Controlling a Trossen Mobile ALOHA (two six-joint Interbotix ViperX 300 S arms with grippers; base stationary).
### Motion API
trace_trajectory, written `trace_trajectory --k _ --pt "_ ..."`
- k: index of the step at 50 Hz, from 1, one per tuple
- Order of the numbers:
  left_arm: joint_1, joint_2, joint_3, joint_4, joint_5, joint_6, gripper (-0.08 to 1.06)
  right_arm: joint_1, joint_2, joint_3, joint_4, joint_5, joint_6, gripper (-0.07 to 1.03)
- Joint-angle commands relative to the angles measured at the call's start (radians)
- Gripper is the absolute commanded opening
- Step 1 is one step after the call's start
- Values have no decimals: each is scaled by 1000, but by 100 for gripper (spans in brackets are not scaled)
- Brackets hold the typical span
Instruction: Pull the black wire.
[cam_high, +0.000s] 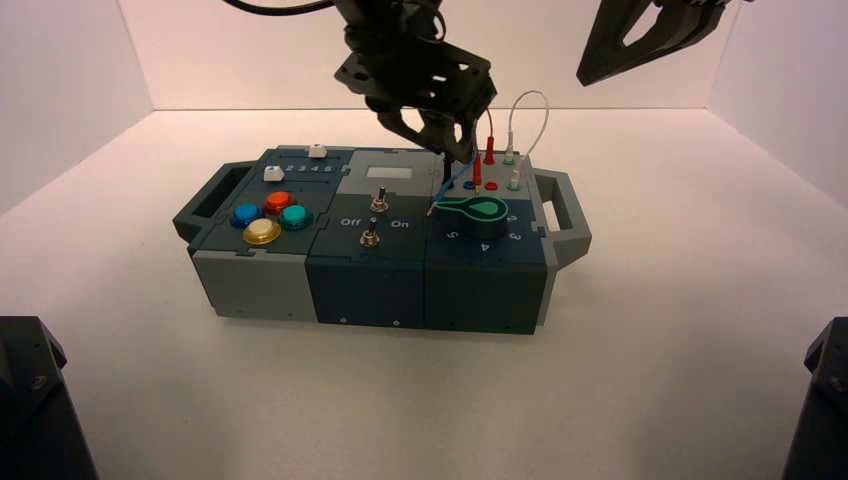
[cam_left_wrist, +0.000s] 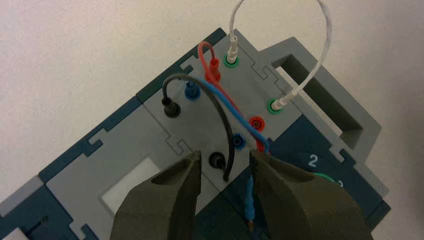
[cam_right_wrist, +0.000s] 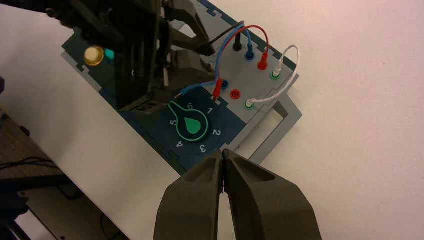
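The black wire (cam_left_wrist: 220, 107) arches over the grey socket panel (cam_left_wrist: 240, 90). Its far plug (cam_left_wrist: 171, 107) sits in a black socket. Its near end (cam_left_wrist: 227, 174) sits in another black socket (cam_left_wrist: 216, 160). My left gripper (cam_left_wrist: 225, 159) is open, with that near end between its fingers (cam_left_wrist: 170, 195). In the high view the left gripper (cam_high: 445, 135) hovers over the box's back right, above the black wire (cam_high: 447, 168). The right wrist view also shows the black wire (cam_right_wrist: 225, 36). My right gripper (cam_right_wrist: 222, 155) is shut and empty, held high at the right (cam_high: 600, 60).
The blue lead (cam_left_wrist: 248, 200) and the red lead (cam_right_wrist: 217, 90) each have one plug hanging loose near the green knob (cam_high: 485, 210). The white lead (cam_high: 530, 110) is plugged in at both ends. Coloured buttons (cam_high: 270, 215) and toggle switches (cam_high: 375, 215) sit on the box (cam_high: 260, 280).
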Motion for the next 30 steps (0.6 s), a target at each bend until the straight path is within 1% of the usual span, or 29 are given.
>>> trace_trajectory --k 1,13,30 --pt "2 -8 -34 5 0 6 46 6 -6 -28 5 -9 0 -2" --pt "26 -8 -31 5 0 11 46 8 -8 -28 5 -9 0 -2" --pt "28 17 -51 5 11 25 46 6 -8 -28 5 -11 -2 -2"
